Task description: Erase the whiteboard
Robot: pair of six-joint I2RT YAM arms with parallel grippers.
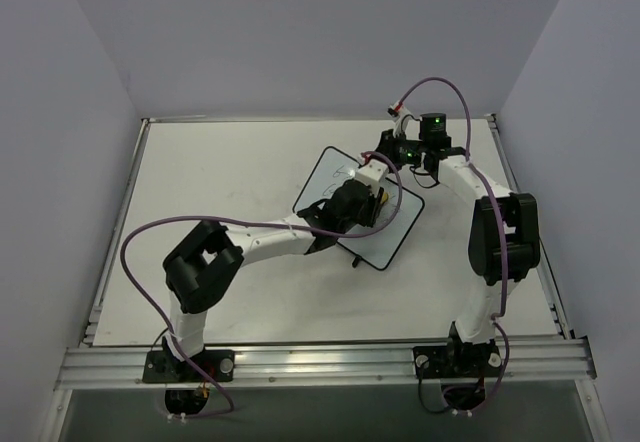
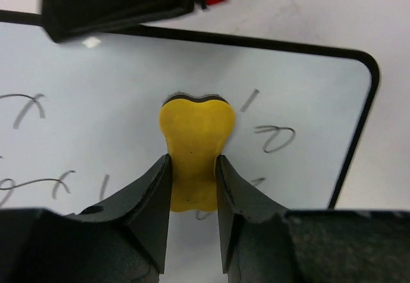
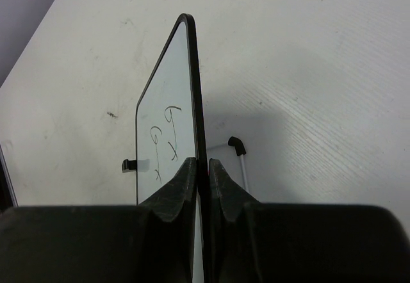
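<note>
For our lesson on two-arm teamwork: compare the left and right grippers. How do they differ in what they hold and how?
The left gripper holds the yellow eraser by its narrow waist; the right gripper pinches the whiteboard by its rim. The left gripper faces the whiteboard's written side; the right gripper meets it edge-on. Both are dark and shut on something.

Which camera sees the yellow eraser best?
The left wrist view: the yellow eraser fills the middle, pinched by the left gripper over the whiteboard. The top external view shows only a yellow sliver; the right wrist view shows none of it.
</note>
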